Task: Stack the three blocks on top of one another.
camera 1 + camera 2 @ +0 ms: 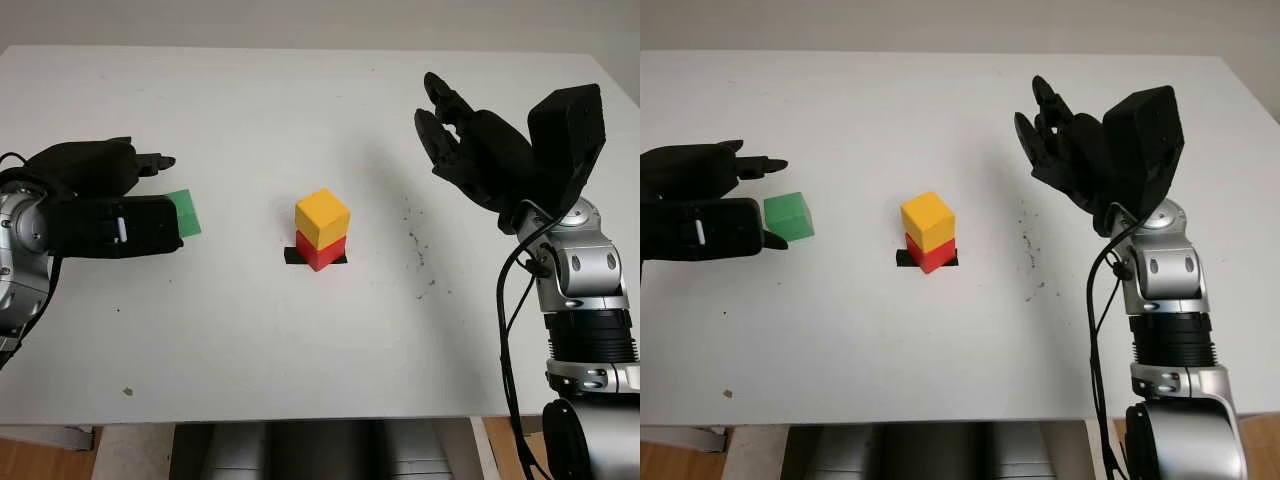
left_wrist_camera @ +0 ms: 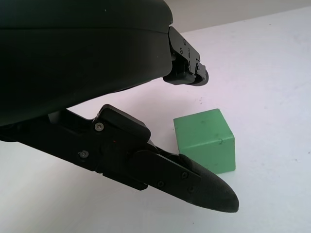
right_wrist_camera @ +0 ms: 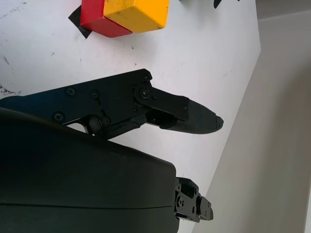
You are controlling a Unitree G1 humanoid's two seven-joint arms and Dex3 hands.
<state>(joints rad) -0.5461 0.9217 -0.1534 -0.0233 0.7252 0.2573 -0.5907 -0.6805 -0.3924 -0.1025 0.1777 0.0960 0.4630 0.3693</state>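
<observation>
Yellow block: stacked on red block, slightly twisted, at table centre, over a black mark.
Green block: on the table, well left of the stack, lying just beyond the fingertips of the left hand, not gripped.
Left hand: released, holding nothing, above and just short of the green block.
Right hand: released, raised above the table, well right of the stack.
</observation>
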